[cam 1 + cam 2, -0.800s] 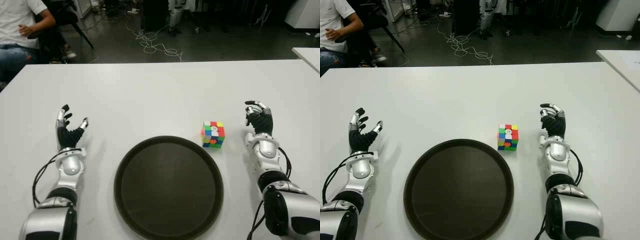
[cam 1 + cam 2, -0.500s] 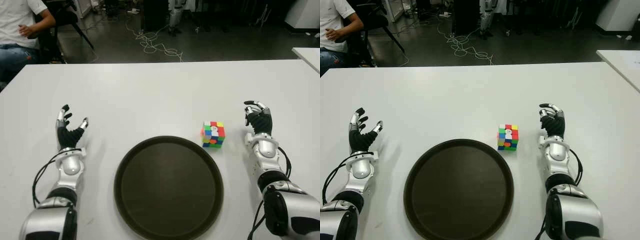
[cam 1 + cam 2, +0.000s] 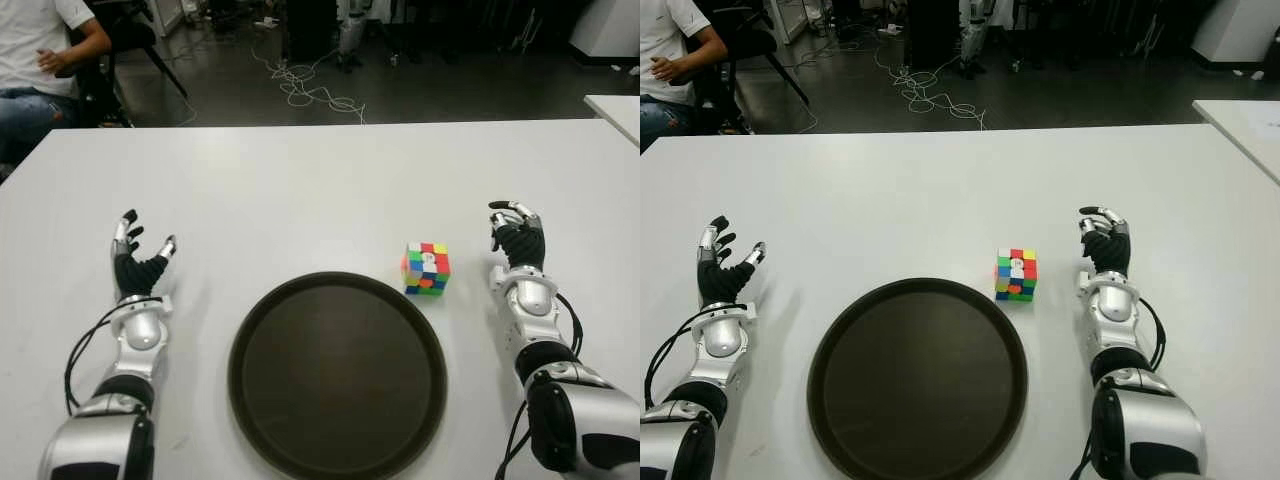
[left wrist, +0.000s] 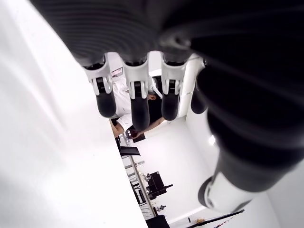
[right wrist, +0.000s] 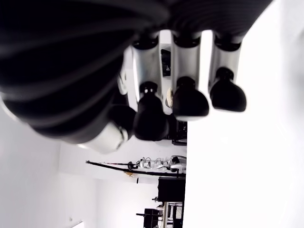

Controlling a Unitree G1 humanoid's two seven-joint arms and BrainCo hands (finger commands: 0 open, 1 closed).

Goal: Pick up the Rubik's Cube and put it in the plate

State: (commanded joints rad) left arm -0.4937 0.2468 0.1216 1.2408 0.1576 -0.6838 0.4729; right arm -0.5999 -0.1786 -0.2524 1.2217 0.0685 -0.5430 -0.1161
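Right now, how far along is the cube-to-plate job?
Nothing is done. The cube sits on the table just off the plate's far right rim, and the plate holds nothing. The right hand is beside the cube, the left hand left of the plate, both open. Reach, grasp and placing remain.

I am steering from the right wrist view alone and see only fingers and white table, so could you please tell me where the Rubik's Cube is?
Observer: The Rubik's Cube stands on the table, just to the left of your right hand, with a gap between them.
Operator: Thank you. Where is the plate?
Observer: The dark round plate lies nearer the robot, to the cube's left; the cube sits just outside its rim.
Operator: Is the left hand holding anything?
Observer: No. The left hand shows open, left of the plate.
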